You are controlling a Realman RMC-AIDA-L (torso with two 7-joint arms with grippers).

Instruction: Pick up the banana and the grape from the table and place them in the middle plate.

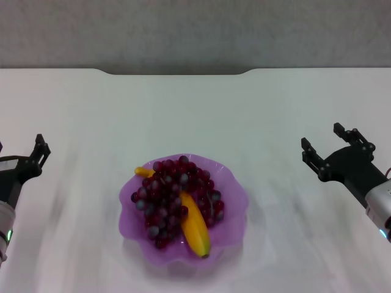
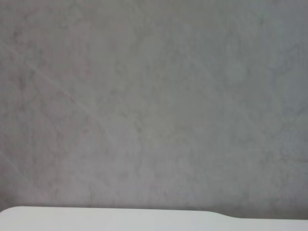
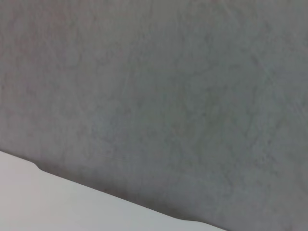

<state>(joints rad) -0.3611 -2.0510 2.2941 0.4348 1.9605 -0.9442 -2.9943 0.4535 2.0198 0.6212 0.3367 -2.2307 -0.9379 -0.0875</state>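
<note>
The purple scalloped middle plate (image 1: 235, 210) sits on the white table (image 1: 195, 110), near its front centre. The banana (image 1: 195, 229) lies in the plate with its dark tip toward the front. The bunch of dark red-purple grapes (image 1: 168, 192) lies in the plate, partly over the banana. My left gripper (image 1: 22, 150) is at the far left, open and empty, well away from the plate. My right gripper (image 1: 330, 143) is at the right, open and empty, also away from the plate.
A grey wall (image 1: 195, 30) stands behind the table's notched far edge (image 1: 177, 72). Both wrist views show only that wall (image 2: 154, 96) (image 3: 168, 86) and a strip of the table edge (image 2: 106, 219) (image 3: 57, 202).
</note>
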